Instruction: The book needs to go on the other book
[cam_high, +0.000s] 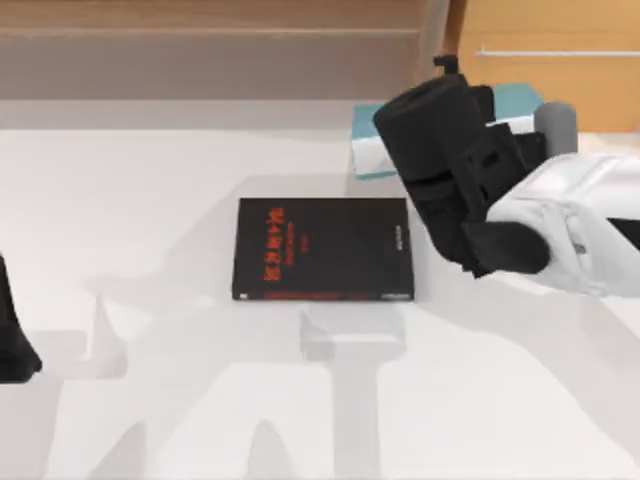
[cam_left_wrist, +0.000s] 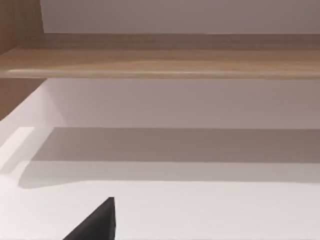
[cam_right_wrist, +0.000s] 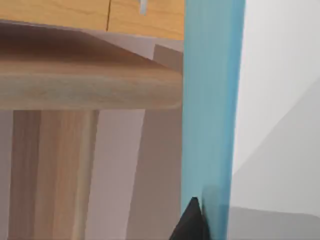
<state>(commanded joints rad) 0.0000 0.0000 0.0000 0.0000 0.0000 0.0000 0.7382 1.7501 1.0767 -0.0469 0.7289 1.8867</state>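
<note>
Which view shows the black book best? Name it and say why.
The top view: the black book lies flat near the table's middle, its whole cover and red lettering unobstructed. The left wrist view catches just a dark corner at its edge, the gripper's own finger. The right wrist view shows the teal book instead.

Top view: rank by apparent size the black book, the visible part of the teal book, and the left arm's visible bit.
1. black book, fully visible, flat on the table.
2. teal book, mostly hidden under the right arm; true size unsure.
3. left arm, a sliver at the table's left edge.
</note>
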